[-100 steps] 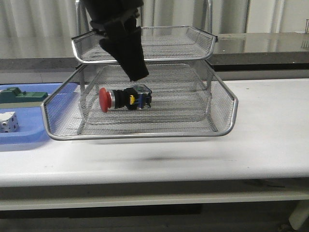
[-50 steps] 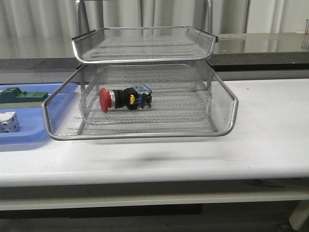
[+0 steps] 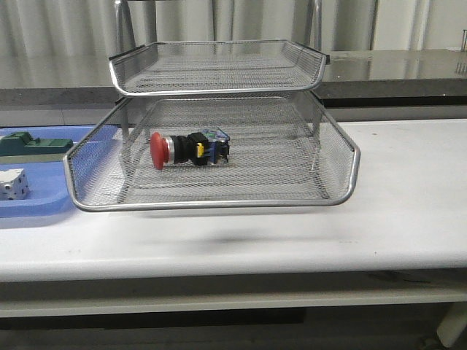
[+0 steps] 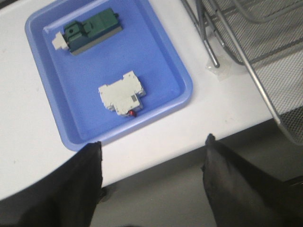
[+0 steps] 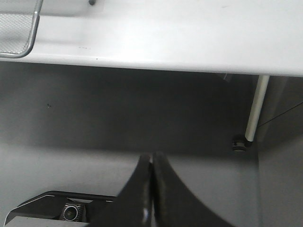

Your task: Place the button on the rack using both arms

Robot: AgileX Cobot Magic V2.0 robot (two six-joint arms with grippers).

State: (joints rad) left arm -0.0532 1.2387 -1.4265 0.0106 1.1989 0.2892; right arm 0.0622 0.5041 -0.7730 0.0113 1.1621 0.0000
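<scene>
- We are looking over a white table (image 3: 408, 219) with a rounded front edge; behind it a dark counter and pale ribbed wall panels are closing off the room.
- The rack (image 3: 219, 65) is standing near the middle of the table, its lower wire tray pulled forward past the upper one.
- The button (image 3: 188, 149) is lying on its side in that pulled-out lower tray, red cap pointing toward the left side, blue and yellow end toward the right. Nothing is touching it.
- A blue tray (image 4: 156, 56) is sitting on the table just beside the rack, holding a green block (image 4: 92, 30) and a white block (image 4: 120, 93), which are lying apart.
- The left gripper (image 4: 154, 146) is hanging above the table's front edge with its fingers spread wide and holding nothing.
- The right gripper (image 5: 152, 163) is hanging off the table, over a grey floor and near a table leg (image 5: 255, 113); its fingers are pressed together, seemingly with nothing between them, though the view is dim.
</scene>
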